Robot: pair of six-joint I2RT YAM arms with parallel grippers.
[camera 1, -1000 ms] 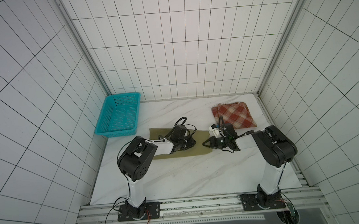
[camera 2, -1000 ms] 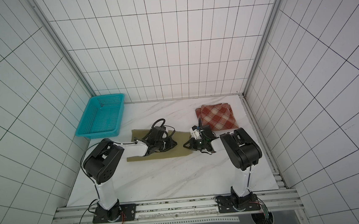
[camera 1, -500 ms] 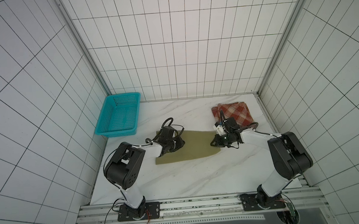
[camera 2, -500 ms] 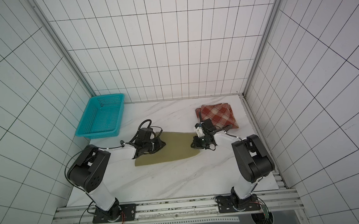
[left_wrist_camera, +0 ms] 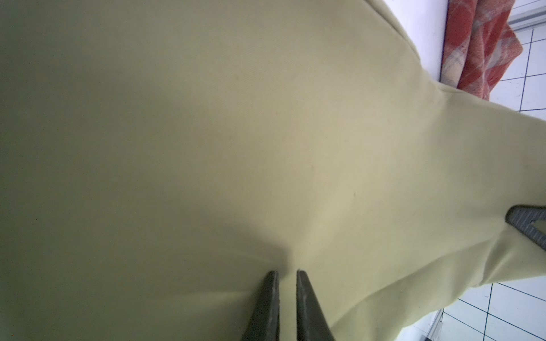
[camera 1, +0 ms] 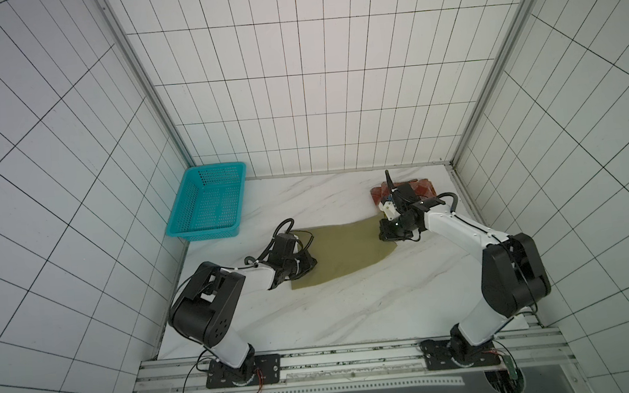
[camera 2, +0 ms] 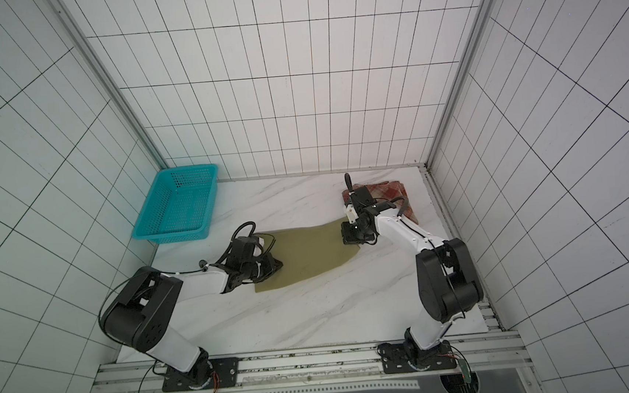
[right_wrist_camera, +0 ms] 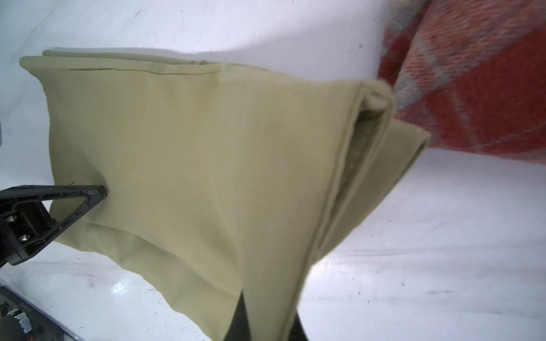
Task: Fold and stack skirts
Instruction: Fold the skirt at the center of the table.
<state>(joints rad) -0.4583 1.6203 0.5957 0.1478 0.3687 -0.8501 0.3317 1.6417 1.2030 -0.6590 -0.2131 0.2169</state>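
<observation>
Two skirts: an olive skirt (camera 1: pixel 348 252) and a plaid skirt (camera 1: pixel 425 186), both on the white marbled bench (camera 1: pixel 353 317) (tiled walls on three sides).
Olive skirt, place: mid-bench, between the two arms; it ran slantwise from the left arm towards the far right corner.
Olive skirt, condition: plain cloth, doubled over; stacked edges and a stitched hem showed in the right wrist view (right_wrist_camera: pixel 192 147). Its right-hand end stood clear of the bench there, with shadow beneath it.
Plaid skirt, place: far right corner of the bench, just beside the olive skirt's right-hand end (whether they touched could not be told).
Plaid skirt, condition: rust-red and cream, folded; in both top views the right arm's wrist partly hid it (camera 2: pixel 385 192).
Left tool (left_wrist_camera: pixel 285 273): narrow, its dark fingers (left_wrist_camera: pixel 270 298) nipped on the olive skirt's left-hand end, with creases fanning out from the tips.
Right tool (right_wrist_camera: pixel 267 319): closed tight on the olive skirt's right-hand end, with cloth running down between its fingers.
Tools, relation: well apart, one at each end of the olive skirt; each showed at the edge of the other's wrist view.
Basket (camera 1: pixel 204 233): teal perforated plastic, at the far left of the bench against the wall, apart from both skirts.
</observation>
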